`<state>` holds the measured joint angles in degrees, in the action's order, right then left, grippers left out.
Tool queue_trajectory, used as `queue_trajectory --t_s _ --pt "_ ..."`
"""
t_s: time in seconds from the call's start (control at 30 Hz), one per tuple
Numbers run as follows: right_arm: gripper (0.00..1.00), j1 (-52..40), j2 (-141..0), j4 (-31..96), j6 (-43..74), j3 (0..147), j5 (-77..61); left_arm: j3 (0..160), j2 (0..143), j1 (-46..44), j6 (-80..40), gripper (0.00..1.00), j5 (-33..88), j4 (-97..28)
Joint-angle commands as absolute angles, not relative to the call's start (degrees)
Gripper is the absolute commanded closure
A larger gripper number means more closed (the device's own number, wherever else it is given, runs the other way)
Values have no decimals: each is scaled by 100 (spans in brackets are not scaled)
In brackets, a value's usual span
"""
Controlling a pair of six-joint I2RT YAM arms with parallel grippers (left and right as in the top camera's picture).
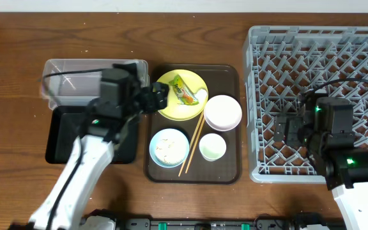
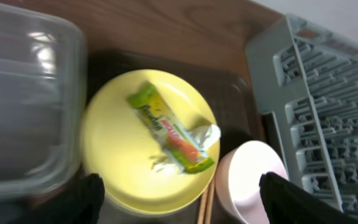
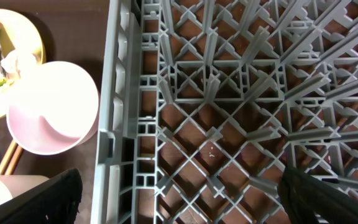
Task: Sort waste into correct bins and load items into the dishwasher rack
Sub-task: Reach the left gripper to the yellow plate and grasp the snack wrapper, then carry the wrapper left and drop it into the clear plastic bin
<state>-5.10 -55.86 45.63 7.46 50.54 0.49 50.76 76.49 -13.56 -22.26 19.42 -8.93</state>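
The green-and-orange wrapper [image 1: 185, 91] lies on the yellow plate [image 1: 171, 105] on the brown serving tray. My left gripper [image 1: 158, 98] is open and empty, hovering at the plate's left edge. In the left wrist view its fingers [image 2: 182, 205] straddle the plate [image 2: 123, 149] with the wrapper [image 2: 169, 130] ahead. The white bowl [image 1: 223, 112], the blue bowl [image 1: 177, 155] holding rice crumbs [image 1: 167, 147], the green cup [image 1: 213, 147] and the chopsticks [image 1: 192, 145] sit on the same tray. My right gripper [image 1: 285, 131] is open and empty over the left part of the rack [image 1: 324, 64], as the right wrist view [image 3: 185, 199] shows.
The clear tub [image 1: 75, 80] stands at the back left, with the black tray [image 1: 59, 140] in front of it, partly under my left arm. The brown serving tray [image 1: 229, 172] lies between them and the rack. The rack's wall [image 3: 114, 93] stands close to the white bowl [image 3: 48, 112].
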Motion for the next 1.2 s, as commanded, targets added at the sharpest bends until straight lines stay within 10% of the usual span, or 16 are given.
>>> queue_trajectory --t_s 0.0,0.7,1.17 --pt "1 -480 -5579 4567 812 5168 102 5179 8160 -1684 -2510 18 1992 -576" --pt "1 -480 -5590 4569 812 5164 104 5177 10147 -2137 -4064 25 1992 423" --pt "1 -480 -5590 4571 810 5164 104 5179 10224 -2137 -4062 65 1994 716"
